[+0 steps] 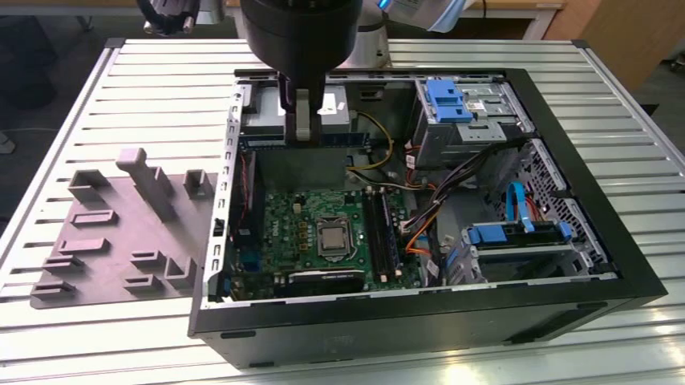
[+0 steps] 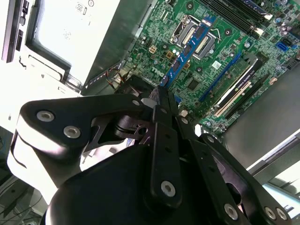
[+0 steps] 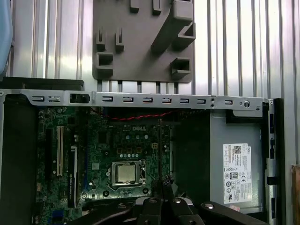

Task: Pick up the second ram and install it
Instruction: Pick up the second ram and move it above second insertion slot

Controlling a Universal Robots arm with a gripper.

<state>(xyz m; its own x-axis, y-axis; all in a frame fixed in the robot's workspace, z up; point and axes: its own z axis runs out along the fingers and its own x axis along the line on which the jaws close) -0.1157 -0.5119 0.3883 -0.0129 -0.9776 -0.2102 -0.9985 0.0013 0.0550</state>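
Note:
The second ram [image 2: 187, 49] is a thin blue stick with small dark chips, held between my fingertips. My gripper [image 2: 159, 96] is shut on it and hangs over the back part of the open computer case [image 1: 631, 281], above the green motherboard [image 1: 316, 233]. In the exterior view the gripper [image 1: 303, 128] is near the case's far wall, and the ram [image 1: 345, 136] sticks out on both sides of it. The first wrist view shows the ram [image 3: 160, 150] edge-on as a thin dark line above the gripper [image 3: 161, 187], beside the processor socket [image 3: 126, 173].
A grey moulded tray [image 1: 118, 233] with raised blocks lies on the slatted table at the exterior view's left of the case. Inside the case are the power supply [image 3: 236, 159], drive cages with blue tabs [image 1: 450, 100], loose cables [image 1: 423, 216] and long memory slots [image 1: 383, 237].

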